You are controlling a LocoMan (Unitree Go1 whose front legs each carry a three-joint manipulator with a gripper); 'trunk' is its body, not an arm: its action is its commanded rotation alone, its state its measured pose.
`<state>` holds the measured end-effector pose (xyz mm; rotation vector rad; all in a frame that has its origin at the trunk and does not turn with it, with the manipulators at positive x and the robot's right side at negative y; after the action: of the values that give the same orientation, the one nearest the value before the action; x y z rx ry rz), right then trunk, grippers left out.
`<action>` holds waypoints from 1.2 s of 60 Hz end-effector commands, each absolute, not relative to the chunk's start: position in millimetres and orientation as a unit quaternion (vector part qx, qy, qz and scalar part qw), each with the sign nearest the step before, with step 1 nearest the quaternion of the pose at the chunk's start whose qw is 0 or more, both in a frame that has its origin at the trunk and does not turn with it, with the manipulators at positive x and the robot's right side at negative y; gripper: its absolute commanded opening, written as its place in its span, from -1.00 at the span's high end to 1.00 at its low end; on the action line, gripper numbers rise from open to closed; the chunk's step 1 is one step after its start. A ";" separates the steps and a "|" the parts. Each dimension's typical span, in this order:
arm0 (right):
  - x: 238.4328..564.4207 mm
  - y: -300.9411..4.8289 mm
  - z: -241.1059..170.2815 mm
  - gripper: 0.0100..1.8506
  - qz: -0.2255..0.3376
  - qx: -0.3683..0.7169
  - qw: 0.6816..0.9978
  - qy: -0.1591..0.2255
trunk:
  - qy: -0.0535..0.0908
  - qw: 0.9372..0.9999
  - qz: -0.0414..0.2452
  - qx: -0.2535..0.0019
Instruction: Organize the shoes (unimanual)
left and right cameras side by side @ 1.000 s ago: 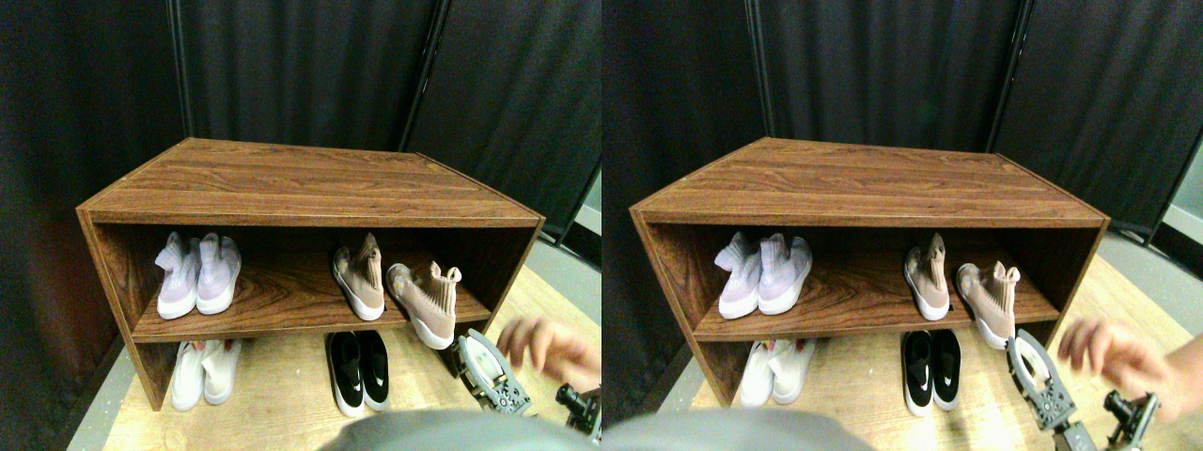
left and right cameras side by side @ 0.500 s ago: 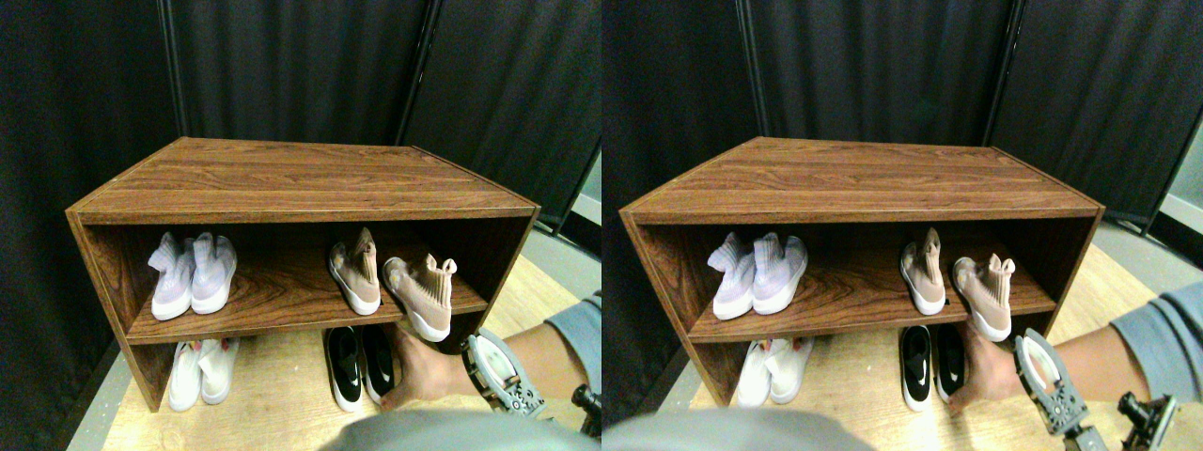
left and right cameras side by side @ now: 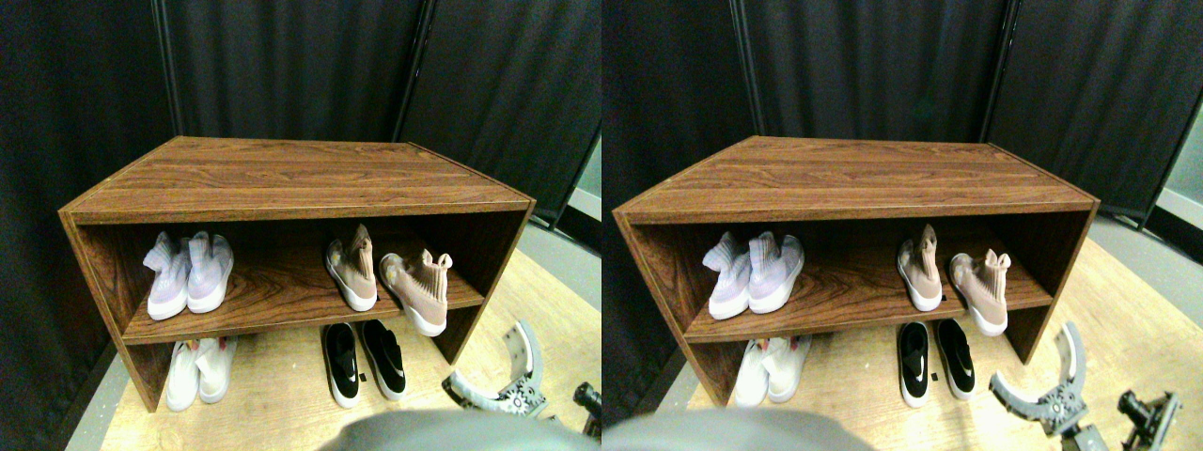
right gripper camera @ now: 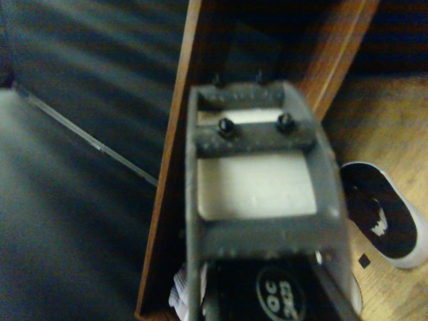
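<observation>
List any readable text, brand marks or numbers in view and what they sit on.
Black part of the tool, wrist view: a round white mark with characters, roughly 'OC 2823'.
Black shoes: a white logo mark on each, a shape only, no letters to read.
Lavender shoes, beige shoes, white shoes, wooden shelf: no markings visible.

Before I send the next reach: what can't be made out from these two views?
- White shoes, stereo view: heels hidden under the rack's shelf board.
- Right-hand beige shoe, stereo view: whether its overhanging toe rests firmly is unclear.
- Right tool, stereo view: base cut off by the bottom edge.
- Black shoe, wrist view: partly covered by the tool's frame; the view is blurred.
</observation>
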<state>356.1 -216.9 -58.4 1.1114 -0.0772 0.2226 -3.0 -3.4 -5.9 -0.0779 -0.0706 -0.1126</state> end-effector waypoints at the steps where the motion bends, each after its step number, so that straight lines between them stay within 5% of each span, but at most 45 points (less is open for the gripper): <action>1: 357.5 -213.4 -50.5 -0.62 0.115 0.530 0.838 -0.058 | -0.027 0.997 -0.056 -0.047; 48: 459.9 -220.9 -99.3 -0.50 0.030 0.591 0.806 0.001 | -0.027 0.997 -0.040 -0.059; 72: 473.0 -229.2 -109.6 -0.34 0.018 0.607 0.794 0.005 | -0.025 0.997 -0.034 -0.061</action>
<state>475.1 -226.2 -113.1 1.2835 0.0385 0.0352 -4.5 -2.0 -3.7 -0.1163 -0.0759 -0.0787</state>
